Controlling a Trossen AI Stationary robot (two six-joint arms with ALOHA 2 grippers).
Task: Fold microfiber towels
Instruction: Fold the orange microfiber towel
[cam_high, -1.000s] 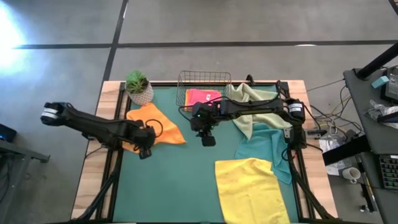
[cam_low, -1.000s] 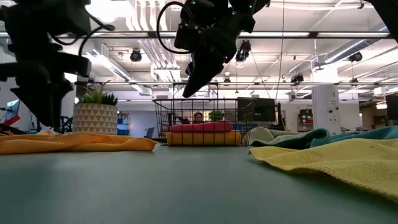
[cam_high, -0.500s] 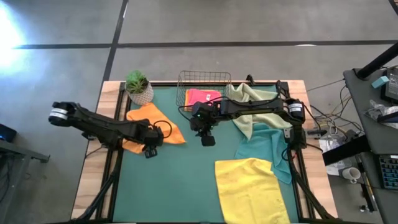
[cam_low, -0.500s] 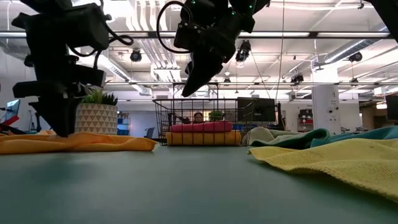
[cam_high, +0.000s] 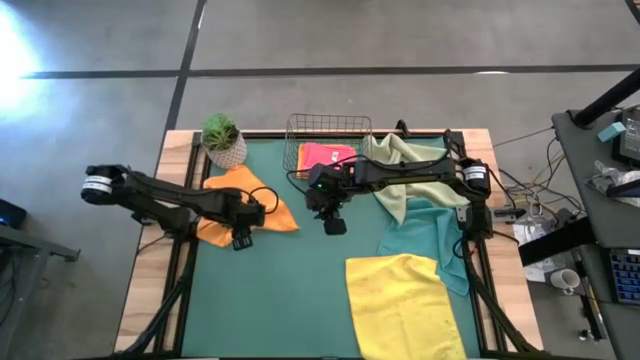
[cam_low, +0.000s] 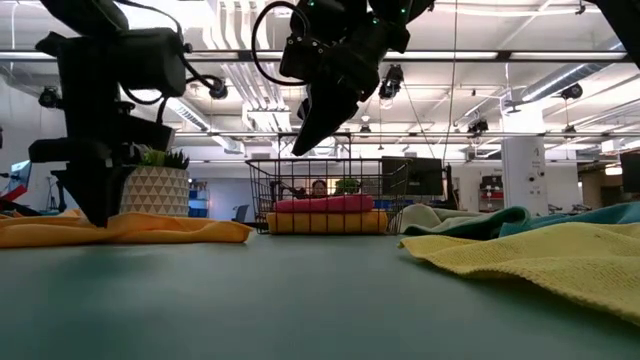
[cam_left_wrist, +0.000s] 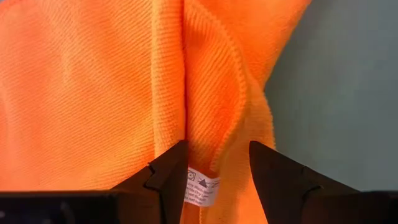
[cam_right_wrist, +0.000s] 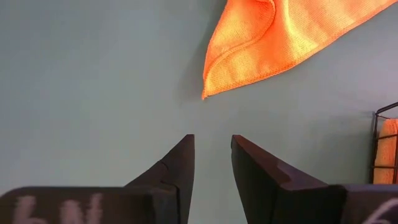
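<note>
Colours here: bright orange towel (cam_high: 245, 198) on the dark green mat (cam_high: 290, 290), yellow towel (cam_high: 400, 300), teal towel (cam_high: 430, 240), pale sage towel (cam_high: 400, 160). Pink towel (cam_high: 325, 155) sits in a black wire basket (cam_high: 328, 125). Plant pot (cam_high: 226, 152) is white with a triangle pattern.

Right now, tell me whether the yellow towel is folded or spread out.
Spread. The yellow towel lies open as one flat sheet on the green mat in the high view, with no layers doubled over; its near edge runs out of the picture.
</note>
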